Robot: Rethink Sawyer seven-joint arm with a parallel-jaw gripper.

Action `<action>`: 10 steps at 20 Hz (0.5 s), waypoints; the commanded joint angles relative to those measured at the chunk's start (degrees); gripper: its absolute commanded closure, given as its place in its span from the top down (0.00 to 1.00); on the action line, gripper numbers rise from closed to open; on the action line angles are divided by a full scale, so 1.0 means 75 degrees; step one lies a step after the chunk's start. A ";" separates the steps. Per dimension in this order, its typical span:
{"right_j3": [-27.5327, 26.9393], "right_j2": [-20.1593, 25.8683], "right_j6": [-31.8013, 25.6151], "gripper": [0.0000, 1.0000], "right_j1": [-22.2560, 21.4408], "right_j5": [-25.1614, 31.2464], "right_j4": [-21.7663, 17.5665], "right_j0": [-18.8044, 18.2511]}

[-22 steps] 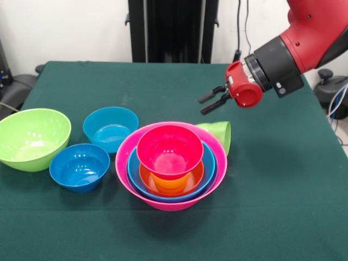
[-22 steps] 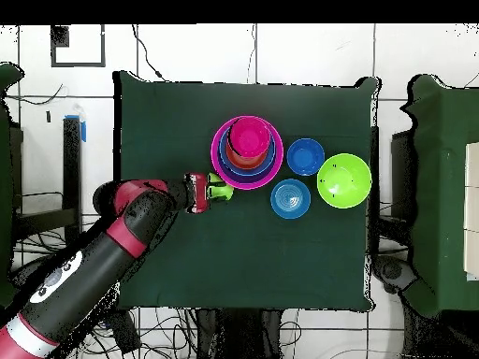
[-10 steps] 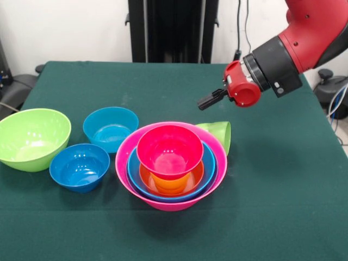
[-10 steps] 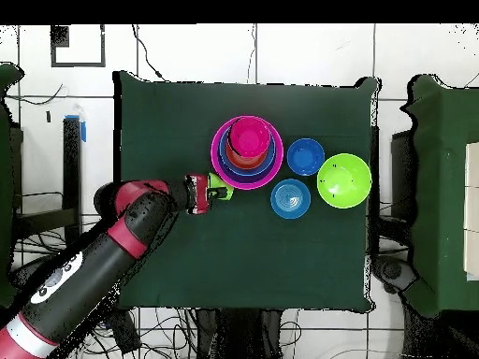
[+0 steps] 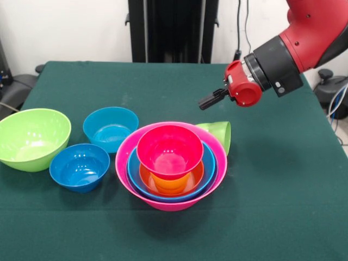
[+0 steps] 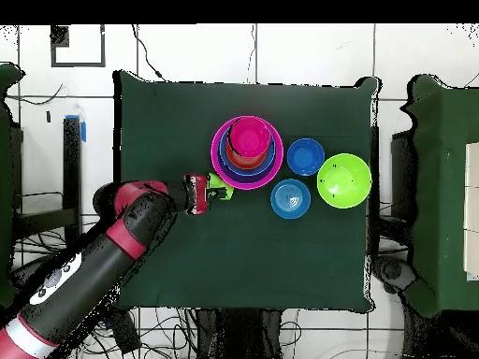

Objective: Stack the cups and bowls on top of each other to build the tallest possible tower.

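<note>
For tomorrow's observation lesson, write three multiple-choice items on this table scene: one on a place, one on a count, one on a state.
1. Where does the lime green cup lie?
A. inside the tower
B. on its side behind the big pink bowl
C. inside the lime green bowl

2. How many bowls stand outside the tower?
A. one
B. three
C. five

3. The gripper is:
A. shut, holding nothing
B. gripping the cup
C. inside a bowl

Answers: 1 B, its mouth faces sideways; 2 B, lime green, teal, dark blue; 3 A, fingers together in the air.

The tower [image 5: 171,166] is sitting mid-table, red-pink bowl [image 5: 169,149] on top. A green cup [image 5: 217,133] is lying tipped behind it. Three bowls [image 5: 81,147] are sitting beside.
</note>
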 commanded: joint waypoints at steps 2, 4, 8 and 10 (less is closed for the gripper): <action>-0.0062 0.1238 0.0964 0.00 0.0135 -0.0058 -0.0266 0.0004; -0.0230 0.1041 0.1072 0.00 0.0258 0.0190 -0.0319 0.0012; -0.0557 0.0793 0.1421 0.00 0.0439 0.0641 -0.0261 -0.0020; -0.0743 0.0725 0.1578 0.00 0.0493 0.0817 -0.0196 -0.0047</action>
